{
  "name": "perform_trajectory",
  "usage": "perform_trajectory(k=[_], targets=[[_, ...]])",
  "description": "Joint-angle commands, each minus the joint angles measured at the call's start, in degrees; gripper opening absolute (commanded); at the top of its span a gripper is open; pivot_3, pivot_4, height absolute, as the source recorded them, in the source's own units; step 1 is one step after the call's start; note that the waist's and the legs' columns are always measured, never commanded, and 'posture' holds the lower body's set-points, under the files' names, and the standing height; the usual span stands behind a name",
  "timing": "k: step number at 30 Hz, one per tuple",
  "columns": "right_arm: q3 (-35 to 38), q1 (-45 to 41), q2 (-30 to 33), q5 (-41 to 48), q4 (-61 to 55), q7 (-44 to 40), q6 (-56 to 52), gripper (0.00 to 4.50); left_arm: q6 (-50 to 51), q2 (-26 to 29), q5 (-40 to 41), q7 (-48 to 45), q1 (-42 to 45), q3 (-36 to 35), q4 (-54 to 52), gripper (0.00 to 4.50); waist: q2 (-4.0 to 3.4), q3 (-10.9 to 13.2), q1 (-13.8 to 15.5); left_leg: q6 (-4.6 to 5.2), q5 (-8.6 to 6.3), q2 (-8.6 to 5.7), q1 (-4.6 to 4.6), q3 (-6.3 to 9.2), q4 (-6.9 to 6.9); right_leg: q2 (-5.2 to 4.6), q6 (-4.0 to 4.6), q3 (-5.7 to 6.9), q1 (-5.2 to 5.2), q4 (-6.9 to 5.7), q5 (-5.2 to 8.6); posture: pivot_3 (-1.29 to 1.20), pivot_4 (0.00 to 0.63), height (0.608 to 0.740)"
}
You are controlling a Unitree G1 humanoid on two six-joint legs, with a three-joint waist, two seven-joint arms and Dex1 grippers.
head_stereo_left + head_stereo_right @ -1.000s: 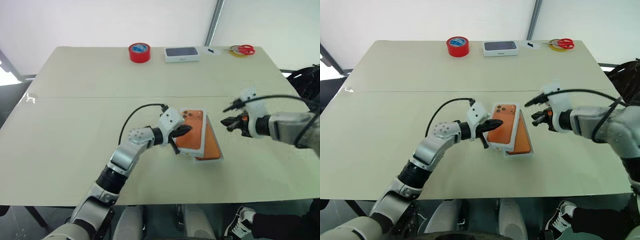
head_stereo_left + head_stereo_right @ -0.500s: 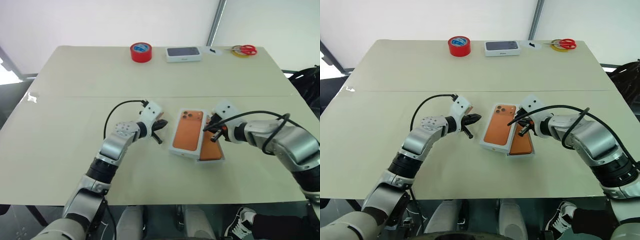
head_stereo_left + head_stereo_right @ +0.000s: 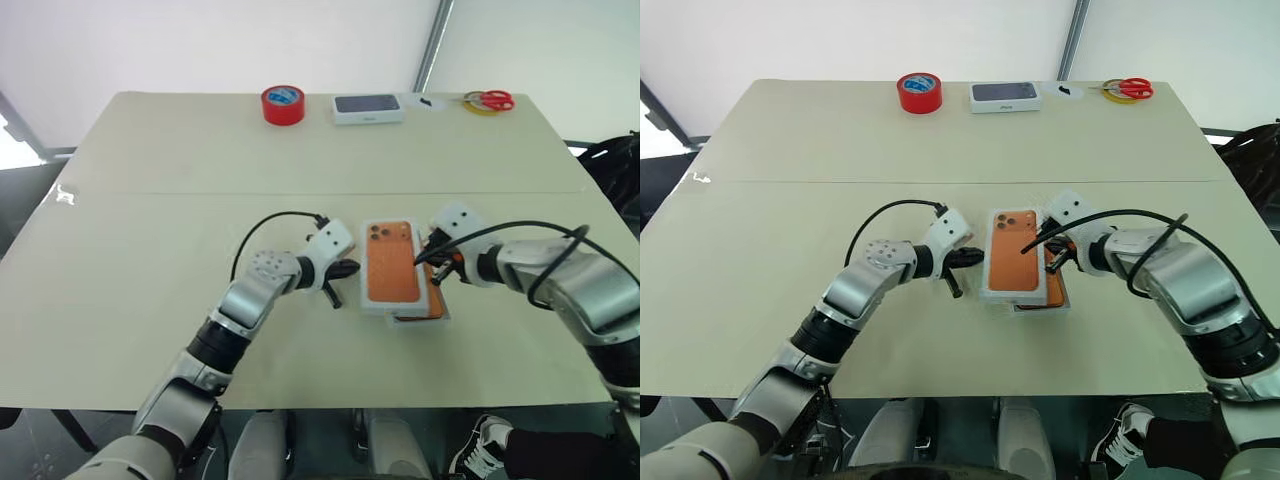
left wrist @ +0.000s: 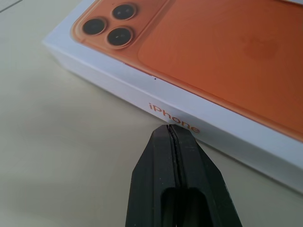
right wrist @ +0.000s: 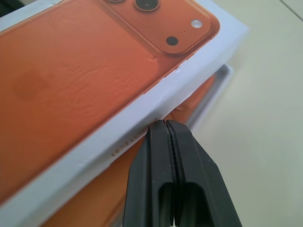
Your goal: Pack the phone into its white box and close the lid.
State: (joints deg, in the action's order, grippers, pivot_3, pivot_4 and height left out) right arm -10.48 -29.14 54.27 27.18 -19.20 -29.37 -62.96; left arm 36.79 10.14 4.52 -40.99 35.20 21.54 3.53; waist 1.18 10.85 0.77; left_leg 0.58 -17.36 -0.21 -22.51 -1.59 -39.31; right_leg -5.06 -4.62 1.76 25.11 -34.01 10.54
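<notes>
A: The lid (image 3: 390,265) lies printed face up between the two grippers, skewed over the box (image 3: 1061,296). The box pokes out from under its edge on the right gripper's side, with the phone (image 5: 196,101) orange inside it

B: So not seated yet?

A: I'd say not. It looks to rest on top rather than down round the walls

B: How will it handle?

A: Thin card shell, light and fairly stiff, glossy on top. I'd expect it to slide at a nudge and dent if pinched hard. The phone under it is the heavy, fragile bit

B: Grippers?

A: Left gripper (image 4: 171,128) has its fingers pressed together on nothing, tip just short of the lid's lettered long side. Right gripper (image 5: 165,124) is likewise closed and empty, tip at the lower edge of the opposite long wall, just above the phone; I can't tell if it touches

B: Where to take hold?

A: I wouldn't grip. Push on the two long walls, low down, to square the lid over the box, then press gently on the flat top

B: Anything else near?

A: No, the tape (image 3: 281,104), a second box (image 3: 368,107) and scissors (image 3: 486,100) are well beyond both tips
</notes>
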Motion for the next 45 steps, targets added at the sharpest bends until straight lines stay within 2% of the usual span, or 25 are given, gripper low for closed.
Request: perform_trajectory(k=[1,20,26,29,33,40,42,45], targets=[[2.87,1.15,1.31,-0.23,-3.44,-1.92,-0.27,0.02,-0.37,-2.3,1.18,-0.53,1.33,1.38,-3.56,0.0,0.0,0.0,0.0,0.0,0.0,0.0,0.0,0.0,0.0,0.0,0.0,0.0,0.0,-0.01,0.0,0.0,0.15,0.74],[5.18,6.14,2.15,-3.98,-4.1,-3.59,-0.61,0.02,-1.47,-2.45,-0.48,-1.57,1.18,3.69,-2.4,0.0,0.0,0.0,0.05,0.0,0.0,0.0,0.02,0.02,-0.05,0.02,0.01,0.0,-0.02,-0.05,0.01,0.0,0.15,0.74],[11.83,8.79,6.86,-3.17,-5.63,-7.6,0.39,0.02,-0.06,-4.81,2.97,1.44,3.38,-3.43,-1.17,0.0,0.0,0.0,0.1,0.0,0.0,0.0,0.01,0.03,-0.13,0.01,0.02,0.0,-0.04,-0.06,0.01,0.0,0.15,0.74],[15.98,11.25,7.98,-0.46,-8.61,-10.66,-0.27,0.02,-0.5,-6.64,2.97,2.75,5.21,-4.19,1.08,0.0,0.0,0.0,0.16,0.0,0.0,0.01,0.02,0.04,-0.17,0.02,0.02,0.01,-0.08,-0.06,0.01,0.0,0.15,0.74],[19.11,14.86,7.4,3.19,-13.39,-12.59,-2.36,0.02,-2.35,-9.15,1.95,3.83,7.43,-3.37,5.9,0.0,0.01,0.0,0.04,0.0,0.0,0.0,0.09,0.08,-0.18,0.04,0.01,0.06,-0.19,-0.04,0.02,0.0,0.15,0.74],[15.48,19.65,1.61,3.54,-17.11,-7.46,-5.89,0.02,-5.24,-11.18,-3.04,4.28,10.62,1.6,18.24,0.0,0.02,-0.01,0.06,0.0,0.0,0.01,0.1,0.11,-0.37,0.06,0.16,0.09,-0.26,-0.11,0.1,0.0,0.15,0.74],[13.89,20.83,0.14,1.89,-16.38,-5.13,-6.04,0.02,-5.71,-11.18,-3.13,4.46,10.77,0.99,19.53,0.0,0.05,-0.05,0.08,0.0,0.0,0.02,0.1,0.13,-0.41,0.05,0.16,0.1,-0.3,-0.1,0.1,0.0,0.15,0.74],[15.67,20.2,-0.45,1.01,-15.21,-3.71,-4.88,0.02,-5.86,-10.52,-1.1,5.22,10.14,-2.86,16.76,0.0,0.11,-0.1,0.03,0.03,-0.02,0.03,0.12,0.15,-0.46,0.03,0.15,0.11,-0.37,-0.09,0.1,0.0,0.15,0.74]])
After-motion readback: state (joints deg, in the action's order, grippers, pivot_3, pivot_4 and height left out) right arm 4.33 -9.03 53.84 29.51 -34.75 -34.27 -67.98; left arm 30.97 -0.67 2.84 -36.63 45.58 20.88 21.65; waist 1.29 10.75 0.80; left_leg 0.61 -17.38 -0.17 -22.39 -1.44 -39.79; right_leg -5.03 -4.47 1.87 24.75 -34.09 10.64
